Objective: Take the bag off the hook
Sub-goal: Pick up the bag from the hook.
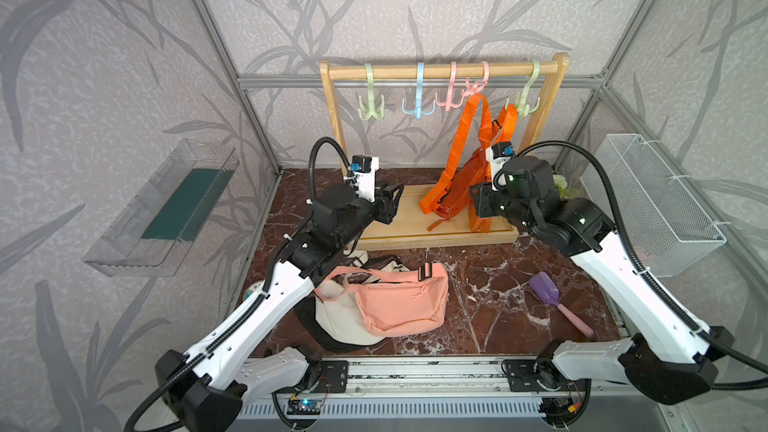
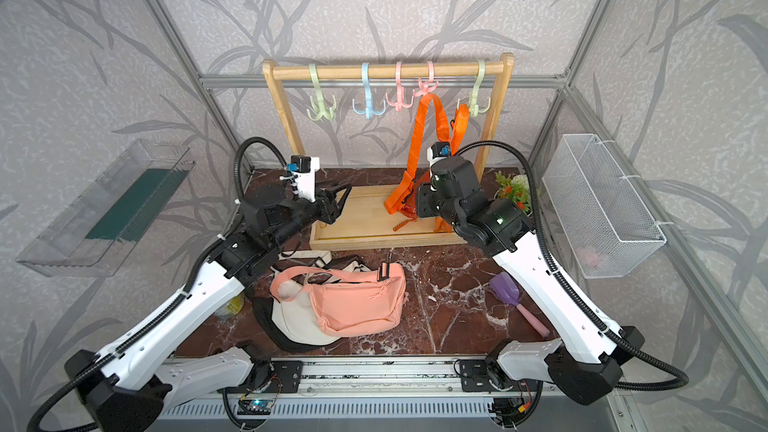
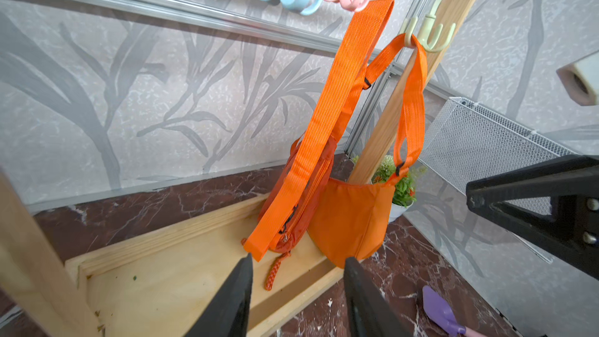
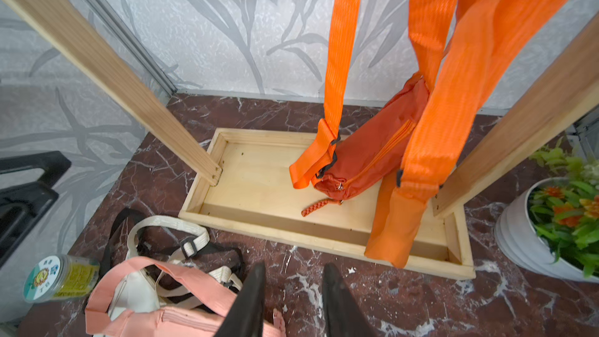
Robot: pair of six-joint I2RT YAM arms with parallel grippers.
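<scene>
Two orange bags hang on the wooden rack [image 1: 440,70]. A red-orange bag [image 1: 461,189] [image 4: 372,157] has its strap over the pink hook [image 1: 476,87] [image 2: 426,87]. A brighter orange bag [image 3: 350,218] [image 4: 398,228] hangs by its strap from the green hook [image 1: 525,103] [image 3: 428,34]. Both bag bottoms reach the rack's base tray [image 1: 415,230]. My left gripper [image 1: 390,201] [image 3: 298,260] is open and empty, left of the bags over the tray. My right gripper [image 4: 293,273] is open and empty, in front of the bags above the table. Its jaws are hidden under the wrist in both top views.
A pink bag [image 1: 399,301] lies on a cream bag [image 1: 340,317] on the marble table in front of the rack. A purple scoop [image 1: 548,292] lies at the right. A potted plant [image 4: 557,218], a wire basket [image 1: 660,201], a clear wall tray [image 1: 162,209] and a small jar [image 4: 61,277] stand around.
</scene>
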